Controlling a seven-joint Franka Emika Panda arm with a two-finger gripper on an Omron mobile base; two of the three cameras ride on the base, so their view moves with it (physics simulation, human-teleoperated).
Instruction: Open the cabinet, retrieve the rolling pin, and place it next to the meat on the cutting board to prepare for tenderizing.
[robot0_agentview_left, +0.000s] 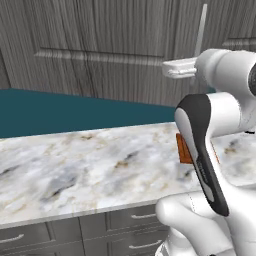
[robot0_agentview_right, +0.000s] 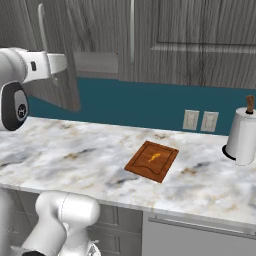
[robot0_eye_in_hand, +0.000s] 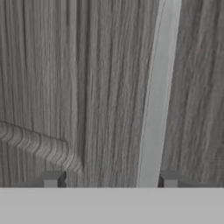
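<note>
Silver handle (robot0_eye_in_hand: 155, 100) sat right ahead of the spread gripper (robot0_eye_in_hand: 110, 179), looked stiff and a bit slick, so grabbing mid-bar seemed best for swinging the cabinet (robot0_eye_in_hand: 83, 78).

Grey cabinet (robot0_agentview_right: 200, 40) door ajar; tiny orange meat (robot0_agentview_right: 153, 158) centred on reddish-brown cutting board (robot0_agentview_right: 142, 167).

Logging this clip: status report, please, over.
Pincer open, fingertips either side of the cabinet's bar handle, not closed on it. Cabinet door swung partly open. Meat sits on the cutting board. Nothing in the way.
</note>
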